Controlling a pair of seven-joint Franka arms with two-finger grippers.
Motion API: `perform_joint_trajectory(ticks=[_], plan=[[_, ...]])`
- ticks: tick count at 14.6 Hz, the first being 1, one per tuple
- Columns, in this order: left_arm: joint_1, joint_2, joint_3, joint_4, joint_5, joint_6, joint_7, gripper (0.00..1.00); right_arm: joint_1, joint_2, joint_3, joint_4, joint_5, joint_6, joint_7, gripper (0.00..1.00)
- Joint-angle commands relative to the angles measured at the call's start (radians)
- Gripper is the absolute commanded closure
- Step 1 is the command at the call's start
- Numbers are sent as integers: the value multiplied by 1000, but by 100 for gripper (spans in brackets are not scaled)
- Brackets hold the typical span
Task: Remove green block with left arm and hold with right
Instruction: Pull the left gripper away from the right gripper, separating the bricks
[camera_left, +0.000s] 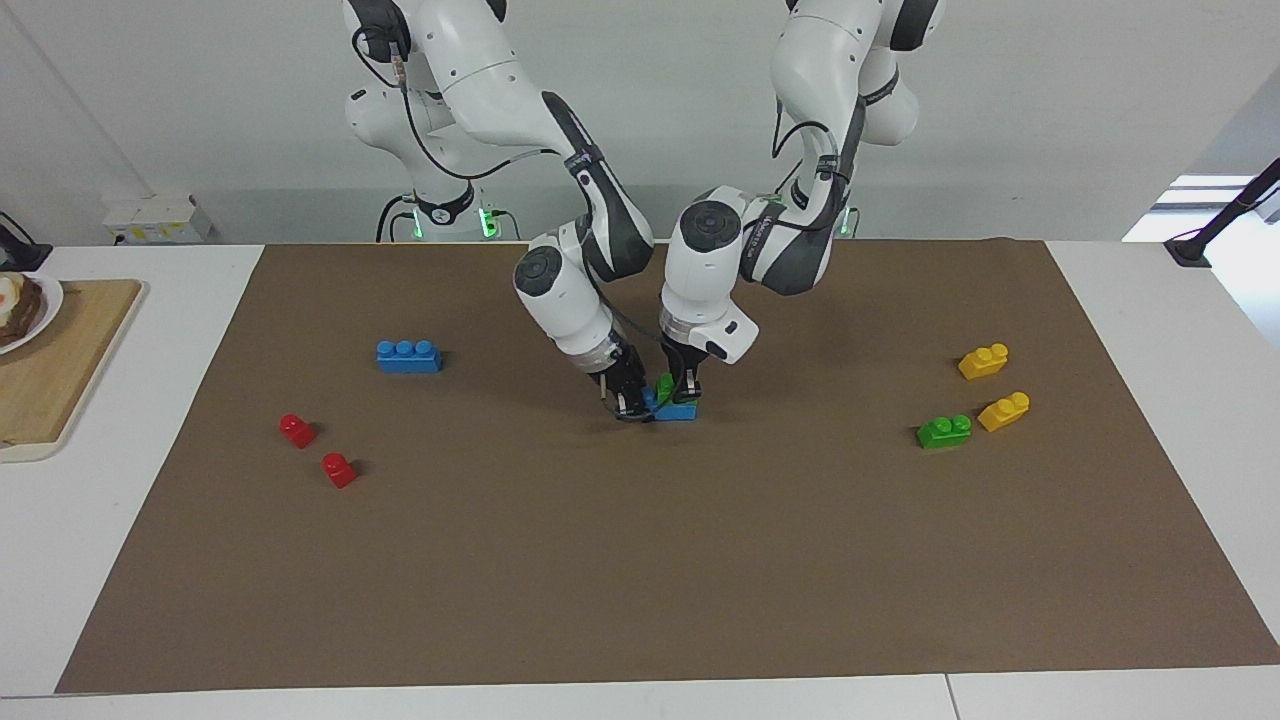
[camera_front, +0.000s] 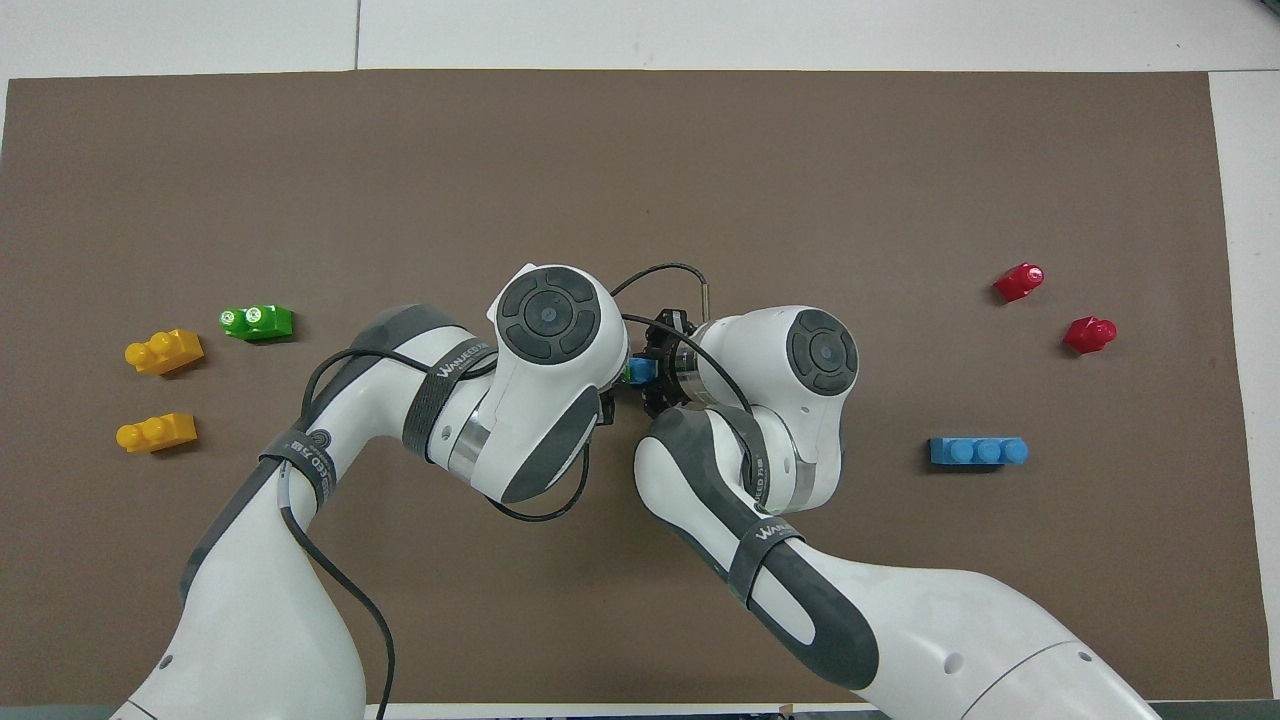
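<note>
A green block (camera_left: 664, 387) sits on a blue brick (camera_left: 682, 411) in the middle of the brown mat. My left gripper (camera_left: 678, 392) comes down on the stack from above, its fingers closed on the green block. My right gripper (camera_left: 634, 410) leans in from the right arm's end and is shut on the end of the blue brick, low at the mat. In the overhead view both hands cover the stack. Only a sliver of the blue brick (camera_front: 641, 370) shows between them.
A second green brick (camera_left: 944, 431) and two yellow bricks (camera_left: 983, 361) (camera_left: 1004, 411) lie toward the left arm's end. A blue three-stud brick (camera_left: 409, 355) and two red pieces (camera_left: 297, 430) (camera_left: 339, 469) lie toward the right arm's end. A wooden board (camera_left: 60, 370) sits off the mat.
</note>
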Motion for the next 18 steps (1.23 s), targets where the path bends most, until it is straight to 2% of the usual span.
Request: perform_joint_trajectory(ticks=[1, 6, 9, 12, 15, 18], plan=[[-11, -16, 2, 31, 13, -100, -14, 96, -5, 11, 1, -9, 23, 33, 0, 100], [28, -86, 5, 53, 11, -223, 110, 98, -5, 11, 1, -8, 23, 33, -3, 100], [66, -146, 6, 30, 8, -281, 285, 100, -26, 2, 1, 0, 21, 7, -14, 100], [121, -210, 5, -4, 8, -328, 465, 100, -90, -43, -7, 53, 15, -146, -34, 100], [175, -256, 6, -40, 8, -379, 663, 100, -205, -81, -8, 109, 6, -307, -112, 100], [254, -345, 6, -143, 8, -369, 950, 100, -339, -113, -10, 116, -3, -429, -265, 100]])
